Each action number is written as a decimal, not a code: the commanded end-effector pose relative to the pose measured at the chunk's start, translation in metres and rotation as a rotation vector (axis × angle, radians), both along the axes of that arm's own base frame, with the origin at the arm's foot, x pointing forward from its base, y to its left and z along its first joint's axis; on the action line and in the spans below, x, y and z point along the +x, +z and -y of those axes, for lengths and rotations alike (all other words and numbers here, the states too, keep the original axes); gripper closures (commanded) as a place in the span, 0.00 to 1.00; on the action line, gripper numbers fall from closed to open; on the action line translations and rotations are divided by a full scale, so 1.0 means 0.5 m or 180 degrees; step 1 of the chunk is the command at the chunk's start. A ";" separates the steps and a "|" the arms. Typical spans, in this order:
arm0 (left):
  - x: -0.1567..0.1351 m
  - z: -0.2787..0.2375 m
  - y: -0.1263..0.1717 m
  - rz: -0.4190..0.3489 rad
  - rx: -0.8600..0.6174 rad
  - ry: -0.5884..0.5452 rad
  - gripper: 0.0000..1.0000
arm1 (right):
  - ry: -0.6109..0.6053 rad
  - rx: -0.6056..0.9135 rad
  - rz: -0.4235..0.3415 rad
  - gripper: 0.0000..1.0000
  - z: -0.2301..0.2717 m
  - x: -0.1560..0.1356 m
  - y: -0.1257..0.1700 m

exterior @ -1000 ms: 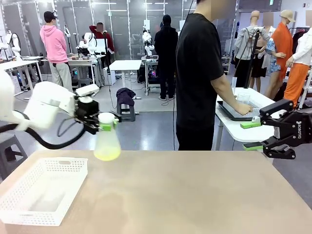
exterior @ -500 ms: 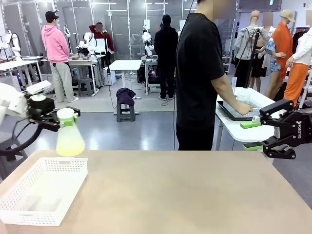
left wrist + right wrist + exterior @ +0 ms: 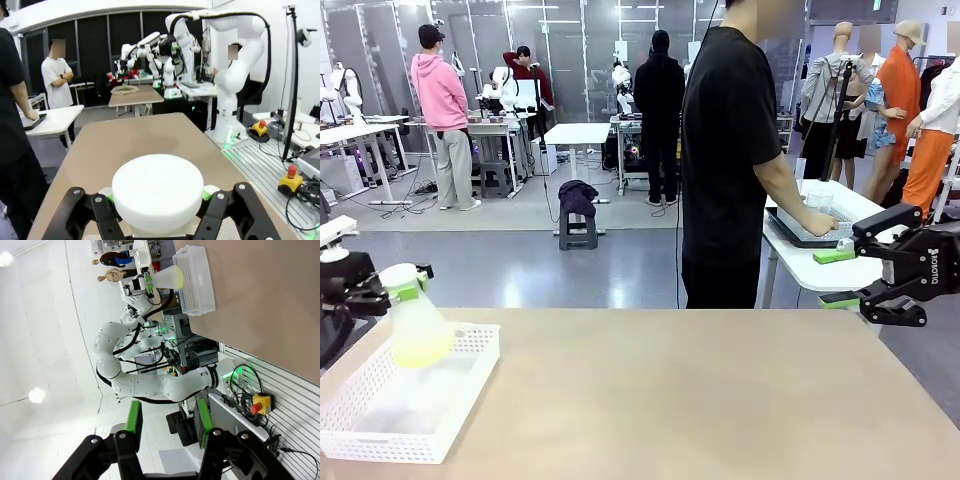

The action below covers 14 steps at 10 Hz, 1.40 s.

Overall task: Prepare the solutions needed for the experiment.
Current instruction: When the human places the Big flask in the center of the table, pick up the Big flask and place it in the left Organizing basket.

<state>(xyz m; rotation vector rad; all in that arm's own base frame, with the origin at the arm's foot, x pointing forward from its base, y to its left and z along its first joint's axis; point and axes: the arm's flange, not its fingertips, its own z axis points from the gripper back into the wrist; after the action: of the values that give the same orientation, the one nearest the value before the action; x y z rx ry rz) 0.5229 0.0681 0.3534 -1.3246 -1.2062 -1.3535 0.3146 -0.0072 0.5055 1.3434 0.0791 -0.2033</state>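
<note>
The left gripper (image 3: 390, 292) clamps the neck of a capped flask (image 3: 417, 325), which hangs over the far corner of the basket (image 3: 470, 400) with the solution (image 3: 421, 349) pooled in its bottom. The hold is high and narrow, so a tilt could let the flask slip or knock the rim. The right gripper (image 3: 838, 277) waits half-open and empty, well apart off the table's right edge.

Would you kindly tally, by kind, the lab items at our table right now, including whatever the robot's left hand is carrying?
Conical flask, holding the pale yellow-green solution, gripped by the left hand: 1
Round white cap on that flask: 1
White mesh basket: 1
Total: 3
</note>
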 end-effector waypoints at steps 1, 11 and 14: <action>-0.023 0.000 -0.034 -0.0020 -0.0273 -0.0090 0.96 | 0.0011 0.0049 0.0038 0.45 -0.001 0.003 0.003; -0.022 0.046 -0.189 -0.0189 0.0109 0.0123 0.96 | 0.0011 0.0049 0.0038 0.45 -0.001 0.003 0.003; -0.026 0.047 -0.194 -0.0198 0.0060 0.0051 0.96 | 0.0011 0.0049 0.0038 0.45 -0.001 0.003 0.003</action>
<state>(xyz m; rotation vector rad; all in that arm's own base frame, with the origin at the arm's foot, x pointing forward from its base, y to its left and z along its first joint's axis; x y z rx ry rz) 0.5146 0.0480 0.2629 -1.3503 -1.1548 -1.2858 0.3146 -0.0072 0.5055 1.3436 0.0793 -0.2031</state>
